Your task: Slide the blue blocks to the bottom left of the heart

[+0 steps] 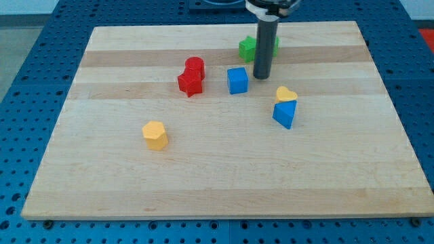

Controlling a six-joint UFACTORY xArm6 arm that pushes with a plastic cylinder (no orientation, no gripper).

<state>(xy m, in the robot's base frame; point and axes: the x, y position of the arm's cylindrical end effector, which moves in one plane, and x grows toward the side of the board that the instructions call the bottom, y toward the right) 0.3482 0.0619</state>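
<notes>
Take the blue cube [237, 80] as your landmark and read the bench [203, 183] from the view's bottom upward. Nearest you, well to the lower left of the cube, sits a yellow block [155, 134], roughly hexagonal, alone on bare wood. Next comes the blue triangular block [285, 113], lower right of the cube, with the yellow heart [285, 93] touching it on the side toward the view's top. So this blue piece lies directly below the heart, while the cube itself sits to the heart's left and a little higher. Left of the cube, close by but apart, stand two red blocks [192, 76] pressed together. Just right of the cube, with a thin gap, you see my tip [262, 76] resting on the board; your tool here is a plain rod with nothing that opens or closes and it holds nothing. Farthest away, up and to the cube's right, two green blocks are partly hidden behind the rod.
</notes>
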